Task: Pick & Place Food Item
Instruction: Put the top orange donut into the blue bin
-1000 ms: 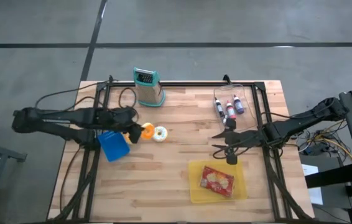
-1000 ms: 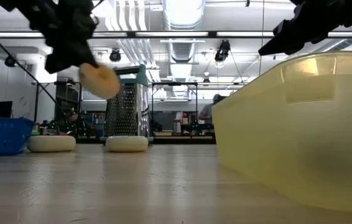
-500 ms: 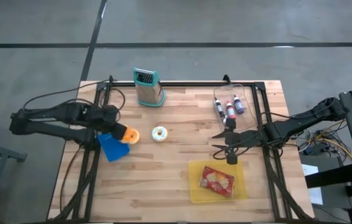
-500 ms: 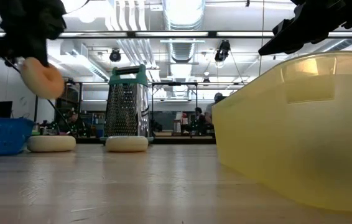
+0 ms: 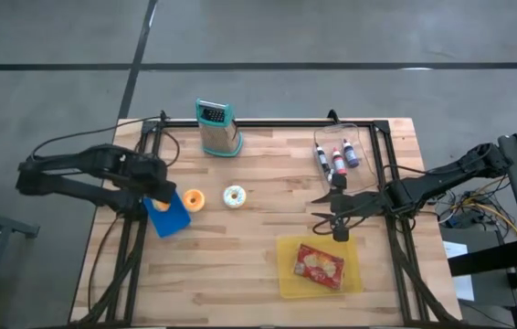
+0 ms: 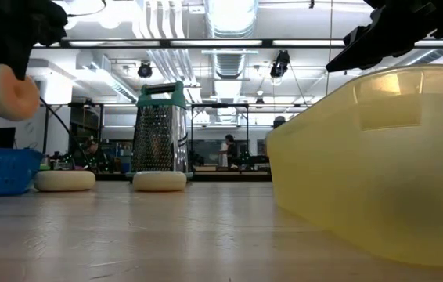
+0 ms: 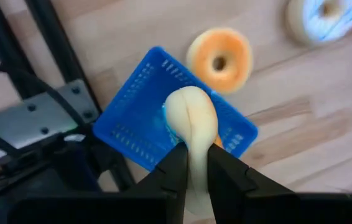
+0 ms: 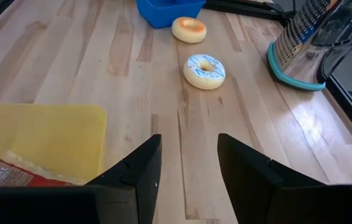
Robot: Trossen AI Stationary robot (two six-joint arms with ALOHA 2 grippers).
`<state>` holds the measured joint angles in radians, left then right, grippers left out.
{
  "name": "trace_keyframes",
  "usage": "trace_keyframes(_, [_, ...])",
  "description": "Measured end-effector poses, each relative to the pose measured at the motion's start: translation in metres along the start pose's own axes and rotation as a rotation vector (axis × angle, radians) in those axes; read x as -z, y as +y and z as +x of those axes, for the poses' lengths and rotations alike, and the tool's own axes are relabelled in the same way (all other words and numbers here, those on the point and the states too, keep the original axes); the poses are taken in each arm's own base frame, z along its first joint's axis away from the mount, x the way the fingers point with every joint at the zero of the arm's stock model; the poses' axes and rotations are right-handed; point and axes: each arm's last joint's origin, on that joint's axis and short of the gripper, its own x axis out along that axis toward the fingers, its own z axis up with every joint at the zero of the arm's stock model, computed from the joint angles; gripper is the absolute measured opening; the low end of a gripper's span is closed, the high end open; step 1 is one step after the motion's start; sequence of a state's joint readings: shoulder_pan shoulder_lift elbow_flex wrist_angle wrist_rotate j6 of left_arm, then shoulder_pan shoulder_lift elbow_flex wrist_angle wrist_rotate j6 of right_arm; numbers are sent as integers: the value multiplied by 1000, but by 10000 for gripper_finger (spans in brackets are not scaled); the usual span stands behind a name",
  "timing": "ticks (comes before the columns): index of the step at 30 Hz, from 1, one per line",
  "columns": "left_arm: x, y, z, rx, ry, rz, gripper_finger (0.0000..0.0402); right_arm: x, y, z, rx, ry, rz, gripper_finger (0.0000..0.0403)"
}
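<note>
A pale cream donut point(image 7: 191, 115) hangs in my left gripper point(image 7: 193, 155), which points down over the blue basket point(image 7: 135, 134) at the table's left side. In the high view my left gripper point(image 5: 159, 188) stands over the basket point(image 5: 169, 217). In the low view the donut point(image 6: 6, 92) hangs high above the basket point(image 6: 1, 171). An orange donut point(image 5: 193, 199) and a blue-iced donut point(image 5: 234, 196) lie flat on the table. My right gripper point(image 5: 335, 216) hovers open above the table by the yellow tray point(image 5: 288, 279), with nothing between its fingers. My left gripper pinches one side of the donut's ring point(image 7: 193, 144) between its two fingers, which come from above and point down. The donut hangs below the fingertips on edge, lifted clear, above the blue basket.
A steel grater point(image 5: 218, 129) stands at the far edge. A clear box with bottles point(image 5: 339, 156) sits at the far right. The yellow tray holds a red packet point(image 5: 319, 265). Black frame rails point(image 5: 140, 233) run along both table sides.
My left gripper has carried the cream donut toward the table's left edge and upward, from near the orange donut to above the blue basket. It has tipped over until it points straight down. The donut stays in its fingers.
</note>
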<state>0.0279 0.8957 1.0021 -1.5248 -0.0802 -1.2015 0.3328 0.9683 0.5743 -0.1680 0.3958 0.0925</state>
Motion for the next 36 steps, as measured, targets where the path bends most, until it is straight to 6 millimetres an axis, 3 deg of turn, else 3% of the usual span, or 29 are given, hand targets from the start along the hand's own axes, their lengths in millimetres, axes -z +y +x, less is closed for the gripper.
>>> trace_keyframes(13, [8, -28, 39, -192, 144, 140, 54, 1, 0, 0, 0, 2, -1, 150])
trace_keyframes(20, [10, -41, 52, -174, 140, 189, 55, 2, 0, 0, 0, 13, -4, 150])
trace_keyframes(29, [15, -34, 76, -221, 159, 200, 55, 2, 0, 0, -3, 12, 6, 150])
trace_keyframes(36, [16, -35, 83, -198, 156, 210, 55, 2, 0, 0, -3, 12, 7, 150])
